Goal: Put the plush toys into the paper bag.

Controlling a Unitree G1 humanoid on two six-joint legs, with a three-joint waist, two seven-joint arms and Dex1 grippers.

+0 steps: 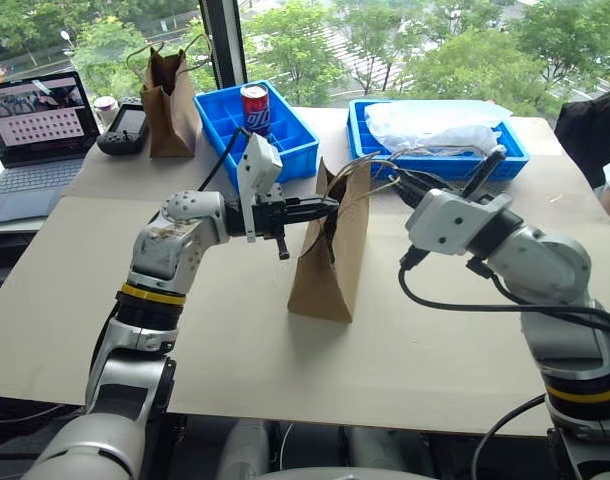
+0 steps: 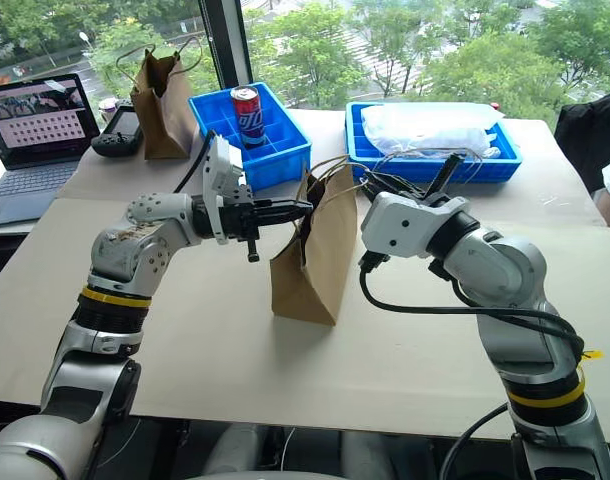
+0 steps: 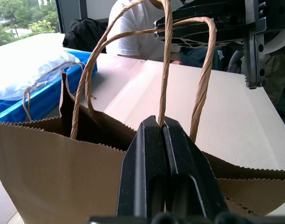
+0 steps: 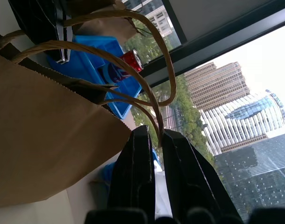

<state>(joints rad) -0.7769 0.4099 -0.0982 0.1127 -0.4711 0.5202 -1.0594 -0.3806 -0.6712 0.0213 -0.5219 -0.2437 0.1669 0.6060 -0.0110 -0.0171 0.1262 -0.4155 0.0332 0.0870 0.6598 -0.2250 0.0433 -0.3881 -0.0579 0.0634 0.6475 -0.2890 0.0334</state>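
Brown paper bag (image 2: 307, 258) stands mid-table w/ each twine handle pinched: left gripper (image 3: 162, 125) clamped on one loop, right gripper (image 4: 155, 135) on the other; looks like the mouth-opening step, next pull handles apart, toys unseen

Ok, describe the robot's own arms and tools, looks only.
Both arms have silver-grey rounded metal shells with black joints and a yellow band with black edging above each elbow. The left arm carries a white camera block at the wrist; black cables loop off the right arm. The left tool and right tool each have two wedge-shaped black fingers.
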